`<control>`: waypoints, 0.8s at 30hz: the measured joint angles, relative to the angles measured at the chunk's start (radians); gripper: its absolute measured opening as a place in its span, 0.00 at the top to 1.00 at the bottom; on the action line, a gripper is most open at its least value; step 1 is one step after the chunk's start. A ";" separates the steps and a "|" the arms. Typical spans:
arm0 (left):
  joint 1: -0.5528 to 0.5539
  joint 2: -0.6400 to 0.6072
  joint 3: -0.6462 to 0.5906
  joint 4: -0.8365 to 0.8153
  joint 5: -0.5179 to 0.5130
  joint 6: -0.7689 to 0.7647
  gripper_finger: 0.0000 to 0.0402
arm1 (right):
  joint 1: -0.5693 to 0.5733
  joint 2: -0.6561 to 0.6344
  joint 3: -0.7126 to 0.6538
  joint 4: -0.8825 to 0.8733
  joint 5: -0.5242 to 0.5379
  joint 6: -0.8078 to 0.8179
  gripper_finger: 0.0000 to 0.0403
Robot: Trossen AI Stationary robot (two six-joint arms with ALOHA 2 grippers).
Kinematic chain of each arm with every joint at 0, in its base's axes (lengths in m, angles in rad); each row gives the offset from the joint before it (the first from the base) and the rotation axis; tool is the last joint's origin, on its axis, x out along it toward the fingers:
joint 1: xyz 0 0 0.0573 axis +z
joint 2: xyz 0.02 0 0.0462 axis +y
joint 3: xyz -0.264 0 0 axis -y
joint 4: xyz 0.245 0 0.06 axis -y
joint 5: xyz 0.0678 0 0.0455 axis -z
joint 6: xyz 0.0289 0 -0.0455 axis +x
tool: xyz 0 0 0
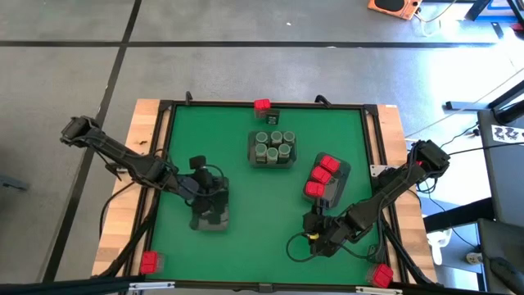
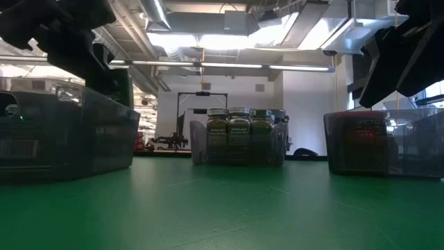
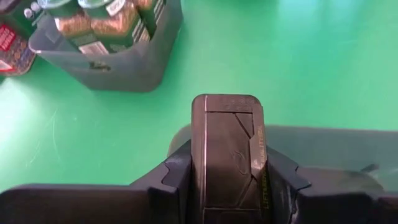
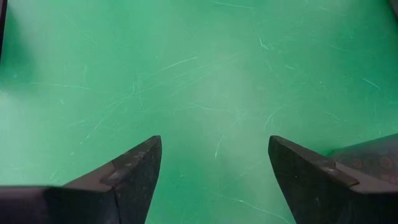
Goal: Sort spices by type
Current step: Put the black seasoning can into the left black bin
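My left gripper (image 1: pixel 210 193) is shut on a dark grey rectangular tin (image 3: pixel 227 146) over a grey tray (image 1: pixel 211 218) at the near left of the green mat. My right gripper (image 1: pixel 316 234) is open and empty, low over bare mat (image 4: pixel 211 93) near the front edge. Several round grey-green jars (image 1: pixel 273 147) stand upright in a tray at the middle. Red boxes (image 1: pixel 322 174) lie in a tray (image 1: pixel 337 190) at the right. One red box (image 1: pixel 262 105) and one dark tin (image 1: pixel 273 116) rest on the mat at the far edge. My left gripper pinches the dark tin's two long narrow sides (image 3: pixel 198 163) between its two fingers (image 3: pixel 178 169). The fingers lie along the tin, whose free end (image 3: pixel 227 102) sticks out past the fingertips. The tin is over the grey tray's rim (image 3: pixel 336 144); the tin's underside is hidden.
The jar tray (image 3: pixel 124 65) lies beyond my left gripper, with a red box (image 3: pixel 9 43) past it. In the low view the three trays stand at the left (image 2: pixel 62 139), middle (image 2: pixel 239 137) and right (image 2: pixel 381 142). Red pieces (image 1: pixel 148 262) sit at the near corners.
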 joint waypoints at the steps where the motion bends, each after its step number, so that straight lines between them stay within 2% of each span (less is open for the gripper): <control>1: 0.000 0.000 0.000 0.003 -0.001 0.000 0.70 | 0.000 0.000 0.000 0.000 0.000 0.000 0.27; 7: 0.018 0.017 0.000 -0.001 -0.019 0.008 0.70 | 0.000 0.000 0.000 0.000 0.000 -0.001 0.27; 24: 0.061 0.197 0.006 0.031 -0.041 0.017 0.67 | 0.000 0.000 0.000 0.000 0.000 -0.001 0.27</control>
